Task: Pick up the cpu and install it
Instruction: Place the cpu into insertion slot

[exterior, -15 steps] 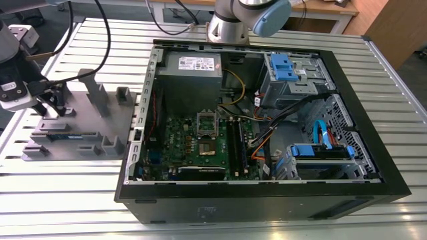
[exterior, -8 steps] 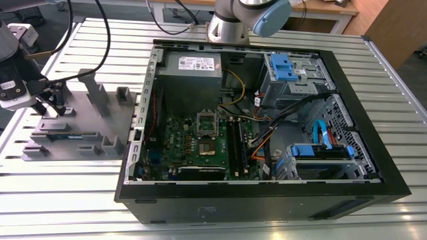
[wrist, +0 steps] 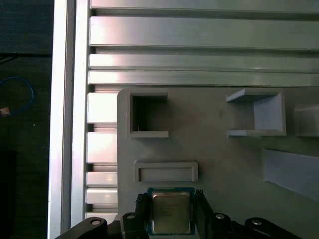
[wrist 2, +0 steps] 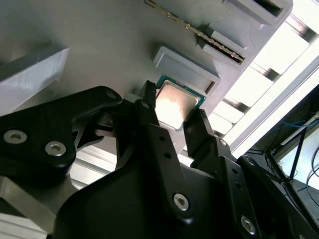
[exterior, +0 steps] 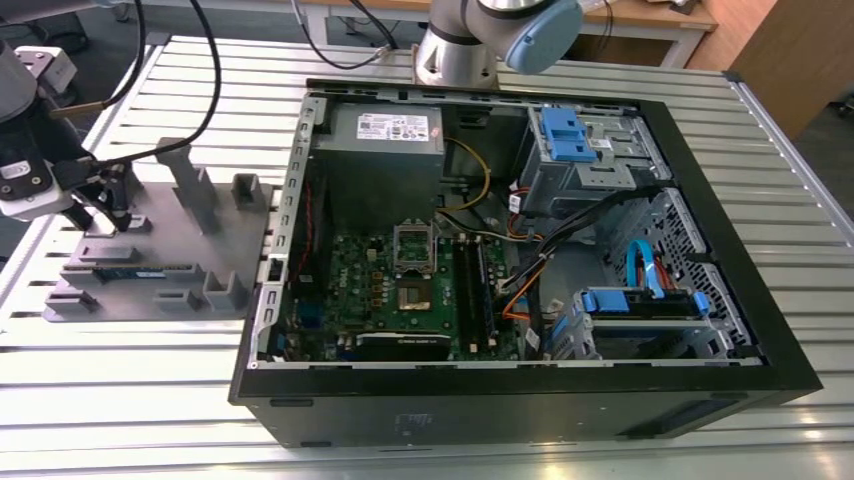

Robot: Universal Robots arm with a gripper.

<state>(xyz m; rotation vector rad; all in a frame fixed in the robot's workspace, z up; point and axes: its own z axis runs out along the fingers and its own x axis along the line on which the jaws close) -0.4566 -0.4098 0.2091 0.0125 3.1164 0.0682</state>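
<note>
Pick-up stage, grasp made by my reading. Gripper (wrist: 171, 198) is down over the grey fixture tray (exterior: 174, 235), at the exterior view's left, on the slatted bench (exterior: 134, 400).

The cpu (wrist: 171, 213) is held over the tray, just beside a low raised block, silver top up.

Jaws narrow, one on each side of the chip and pressed against its edges.

Open computer case (exterior: 534, 410) stands well apart, at the exterior view's right, motherboard (exterior: 387, 300) exposed.

Judgement: the grasp wants an even squeeze on opposite edges and a level lift, so the chip does not tilt or catch the block.
</note>
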